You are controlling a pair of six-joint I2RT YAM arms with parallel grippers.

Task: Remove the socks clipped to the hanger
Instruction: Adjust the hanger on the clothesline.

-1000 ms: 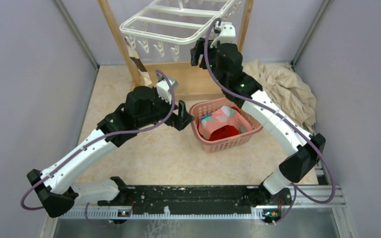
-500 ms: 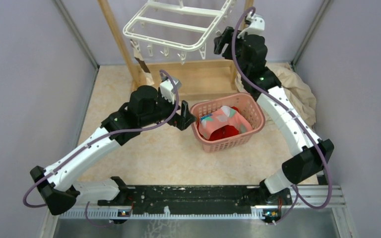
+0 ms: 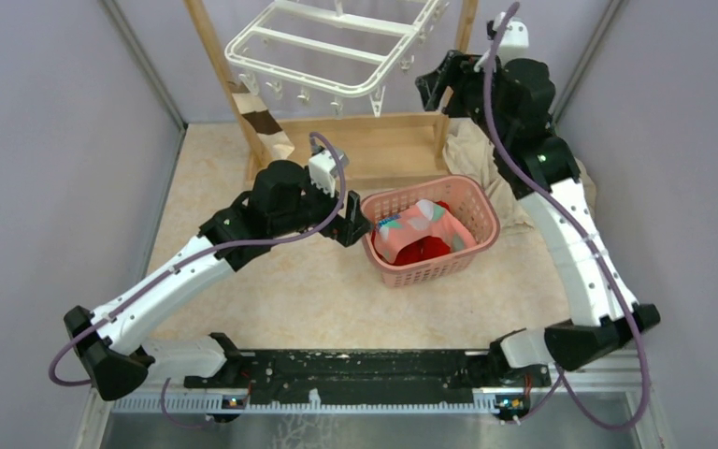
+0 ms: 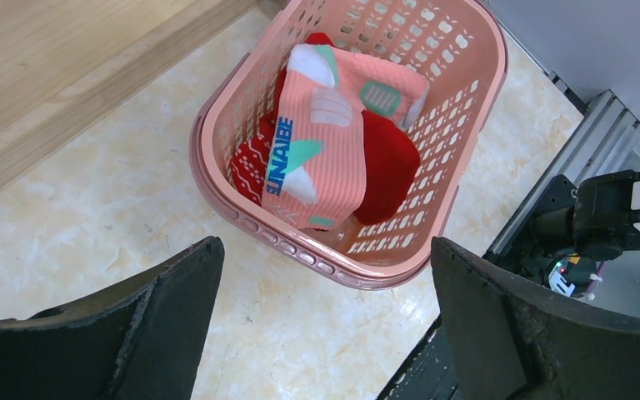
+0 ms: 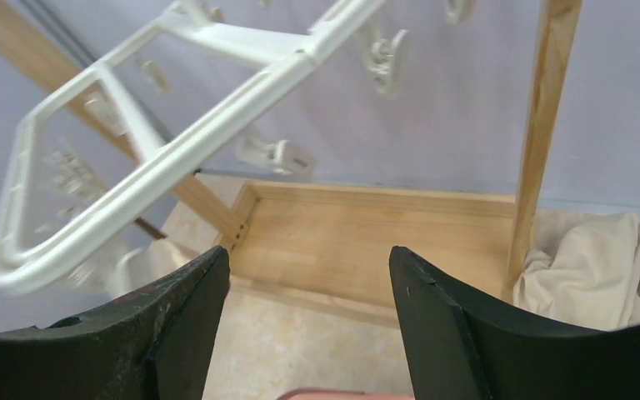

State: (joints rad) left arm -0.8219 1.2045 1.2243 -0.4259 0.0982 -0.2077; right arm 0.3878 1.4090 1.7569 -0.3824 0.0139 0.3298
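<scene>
White hanger (image 5: 217, 122) aslant above the wooden frame (image 5: 367, 242), beige cloth (image 5: 600, 267) at right, dark fingers (image 5: 175, 333) apart.

Lavender walls (image 3: 56, 140) enclose a beige marbled floor (image 3: 290, 299) and wooden frame (image 3: 383, 150).

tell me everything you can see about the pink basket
The pink plastic lattice basket is a rounded rectangle with hole-patterned walls and a smooth rolled rim. It stands upright and skewed on the beige marbled tabletop, in front of the wooden base. Inside, a salmon patterned sock lies over red socks.
</scene>
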